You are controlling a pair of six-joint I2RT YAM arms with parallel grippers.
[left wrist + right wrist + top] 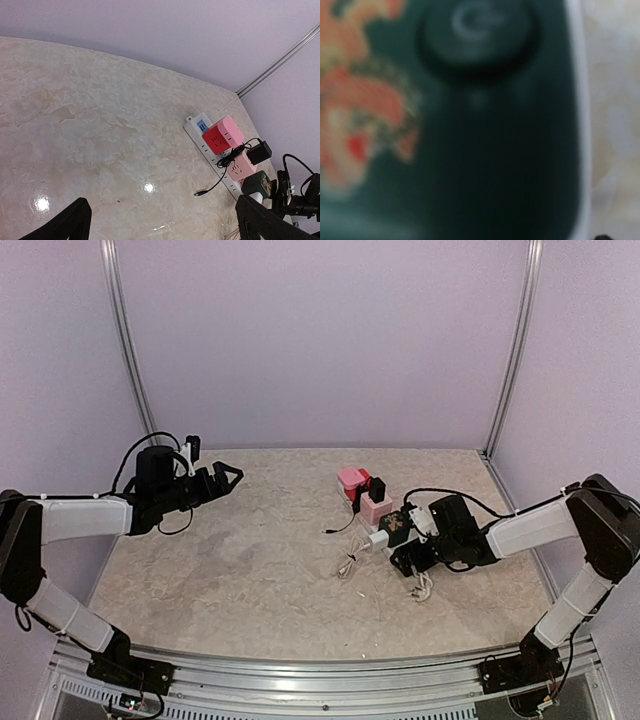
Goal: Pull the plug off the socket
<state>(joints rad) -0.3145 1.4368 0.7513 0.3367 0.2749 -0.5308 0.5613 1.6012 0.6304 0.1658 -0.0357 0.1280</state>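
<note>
Because the right gripper (pixel 404 540) sits so close against the dark green plug (pixel 495 150) that its camera shows only blur, I cannot tell whether its jaws are closed. The plug stands at the near end of the socket (pixel 193 131) (crowded with cube adapters (pixel 223 135)), right of the table's (pixel 250 570) middle. The left gripper (pixel 230 480) hangs spread open and empty, well apart, probably to keep clear.
</note>
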